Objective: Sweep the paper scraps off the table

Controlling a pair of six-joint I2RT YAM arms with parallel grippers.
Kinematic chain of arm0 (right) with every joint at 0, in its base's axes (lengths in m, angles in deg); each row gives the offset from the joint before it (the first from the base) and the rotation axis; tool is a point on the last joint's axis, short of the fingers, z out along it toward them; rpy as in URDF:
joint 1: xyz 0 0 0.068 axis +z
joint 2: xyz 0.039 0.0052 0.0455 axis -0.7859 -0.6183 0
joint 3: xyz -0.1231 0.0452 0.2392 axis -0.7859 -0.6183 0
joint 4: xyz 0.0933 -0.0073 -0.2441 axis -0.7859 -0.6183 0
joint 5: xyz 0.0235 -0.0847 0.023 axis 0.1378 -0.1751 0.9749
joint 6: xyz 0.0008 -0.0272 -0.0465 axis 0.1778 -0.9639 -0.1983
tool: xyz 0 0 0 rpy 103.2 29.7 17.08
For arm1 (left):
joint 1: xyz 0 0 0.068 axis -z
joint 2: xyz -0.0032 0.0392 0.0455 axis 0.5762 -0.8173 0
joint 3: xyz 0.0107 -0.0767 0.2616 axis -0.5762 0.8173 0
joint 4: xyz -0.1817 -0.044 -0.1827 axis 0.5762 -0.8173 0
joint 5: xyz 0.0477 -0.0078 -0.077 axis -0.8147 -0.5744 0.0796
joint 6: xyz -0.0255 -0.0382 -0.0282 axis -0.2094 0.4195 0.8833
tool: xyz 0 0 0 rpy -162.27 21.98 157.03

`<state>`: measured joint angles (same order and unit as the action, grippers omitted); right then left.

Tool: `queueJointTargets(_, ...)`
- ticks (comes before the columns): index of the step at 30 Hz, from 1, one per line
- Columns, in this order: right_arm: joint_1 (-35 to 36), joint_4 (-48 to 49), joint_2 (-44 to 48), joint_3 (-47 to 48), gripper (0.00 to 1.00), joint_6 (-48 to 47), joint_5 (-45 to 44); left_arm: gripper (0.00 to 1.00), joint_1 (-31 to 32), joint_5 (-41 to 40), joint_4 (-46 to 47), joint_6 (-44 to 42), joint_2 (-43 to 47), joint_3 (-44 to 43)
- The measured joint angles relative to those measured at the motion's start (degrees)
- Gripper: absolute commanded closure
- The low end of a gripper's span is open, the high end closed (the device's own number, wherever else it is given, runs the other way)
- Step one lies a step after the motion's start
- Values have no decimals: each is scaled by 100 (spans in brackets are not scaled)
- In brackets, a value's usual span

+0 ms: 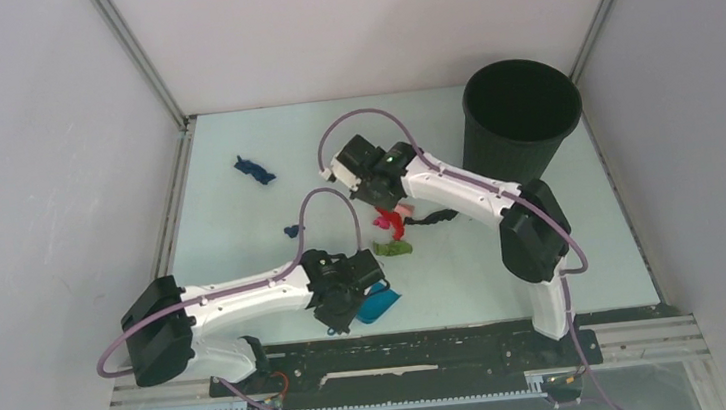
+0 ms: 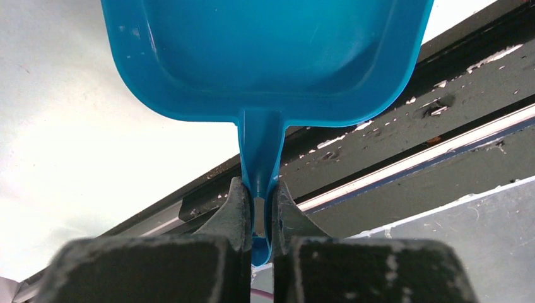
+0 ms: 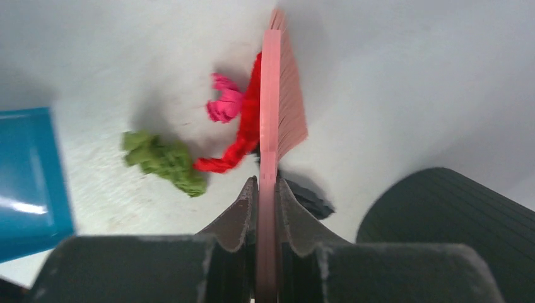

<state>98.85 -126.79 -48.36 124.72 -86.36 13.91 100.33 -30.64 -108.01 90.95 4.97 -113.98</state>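
Note:
My left gripper (image 2: 260, 192) is shut on the handle of the blue dustpan (image 2: 265, 57), held low near the table's front edge (image 1: 381, 304). My right gripper (image 3: 267, 189) is shut on the pink hand brush (image 3: 272, 95), whose bristles touch a red scrap (image 3: 243, 136). A magenta scrap (image 3: 225, 104) and a green scrap (image 3: 165, 161) lie just left of the brush, and a black scrap (image 3: 312, 199) lies right of it. In the top view the red (image 1: 390, 222), green (image 1: 393, 247) and black (image 1: 433, 218) scraps lie mid-table. Dark blue scraps lie far left (image 1: 254, 168) and near the left arm (image 1: 292, 231).
A black ribbed bin (image 1: 520, 114) stands at the table's back right corner and shows in the right wrist view (image 3: 454, 227). The mint-green table (image 1: 240, 217) has aluminium frame edges and grey walls around. A dark rail (image 2: 404, 126) runs along the front edge.

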Motion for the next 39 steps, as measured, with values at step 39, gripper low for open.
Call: queueJointTargets(39,-896,-863,1366,-396,100,1204,3794,100,-133,-708,1355,59,750,927)
